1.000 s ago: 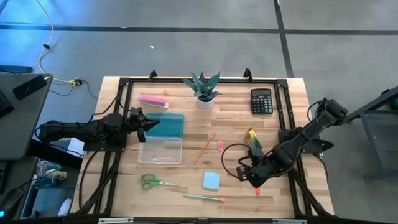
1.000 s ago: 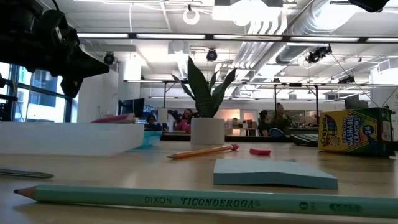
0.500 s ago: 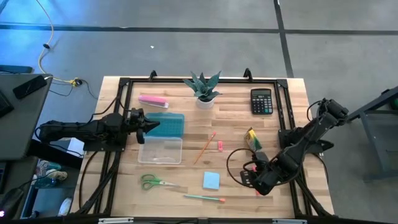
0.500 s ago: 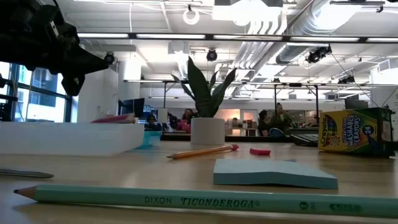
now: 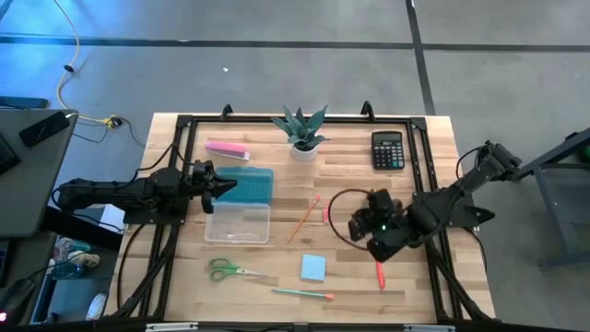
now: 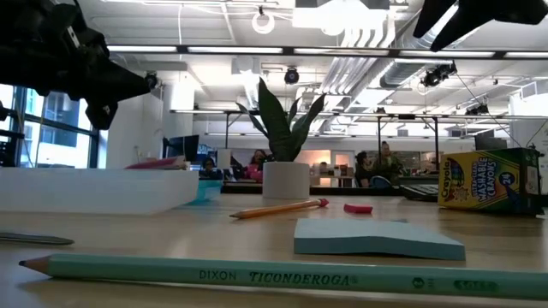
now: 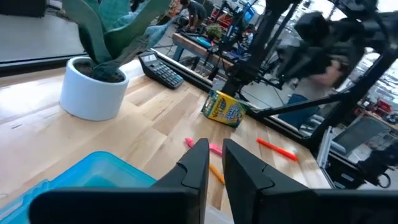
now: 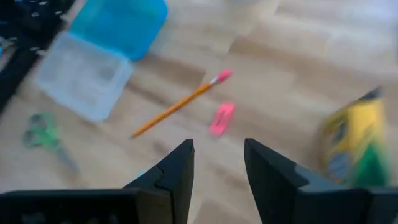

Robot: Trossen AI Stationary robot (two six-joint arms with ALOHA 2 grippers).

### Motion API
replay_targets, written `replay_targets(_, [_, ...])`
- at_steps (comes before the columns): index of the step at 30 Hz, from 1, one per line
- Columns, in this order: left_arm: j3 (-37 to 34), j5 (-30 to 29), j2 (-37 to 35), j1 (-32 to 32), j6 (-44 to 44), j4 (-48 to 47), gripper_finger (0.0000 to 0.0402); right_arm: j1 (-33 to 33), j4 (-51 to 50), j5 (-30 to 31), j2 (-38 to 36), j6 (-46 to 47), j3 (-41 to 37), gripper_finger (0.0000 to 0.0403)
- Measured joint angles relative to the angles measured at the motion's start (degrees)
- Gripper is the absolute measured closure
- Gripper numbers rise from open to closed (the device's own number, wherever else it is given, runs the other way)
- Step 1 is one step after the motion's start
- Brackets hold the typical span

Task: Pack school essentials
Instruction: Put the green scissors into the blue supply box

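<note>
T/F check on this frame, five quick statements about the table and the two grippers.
1. The clear box holds the scissors. False: the scissors lie on the table beside it.
2. The red pen lies on the table. True.
3. The right gripper holds the crayon box. False: its fingers stand apart with nothing between them; the crayon box sits off to one side.
4. The calculator sits near the plant. True.
5. The left gripper is over the sticky notes. False: it hovers at the box's blue lid.
</note>
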Motion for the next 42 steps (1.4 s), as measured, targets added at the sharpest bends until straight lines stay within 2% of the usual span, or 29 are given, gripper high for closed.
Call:
replay_targets(7, [2.55,5.87,0.02,0.00,0.01,3.56,0.0361,-2.60,-9.15,4.47,-5.85,-3.60,0.00,0.0269])
replay_targets(13, [10.94,6.05,2.92,0.00,7.51,-3.16,0.0341,-2.74,-14.18,10.23,-12.43,-3.71,0.00,0.0269])
replay_targets(19, [21.81,7.29,10.72,0.00,10.51,-19.06,0.0292,-2.73,-14.71,10.97,-17.19,-8.04,0.00,0.0269])
replay_targets(26, [38.17,9.76,21.24,-0.89,10.53,-45.74,0.0241,-2.73,-17.55,11.33,-19.67,-9.50,-0.02,0.0269])
replay_targets(32, [47.28,11.54,28.82,-7.03,5.38,-55.89,0.0241,-2.75,-18.90,11.29,-20.54,-9.50,-0.04,0.0269])
replay_targets(37, [48.11,13.29,32.69,-15.82,-2.84,-56.41,0.0255,-2.75,-19.30,11.45,-20.70,-9.45,-0.04,0.0269])
replay_targets(42, [48.09,11.19,37.49,-26.22,-9.33,-56.89,0.0269,-2.75,-19.36,11.90,-20.70,-7.62,-0.04,0.0269])
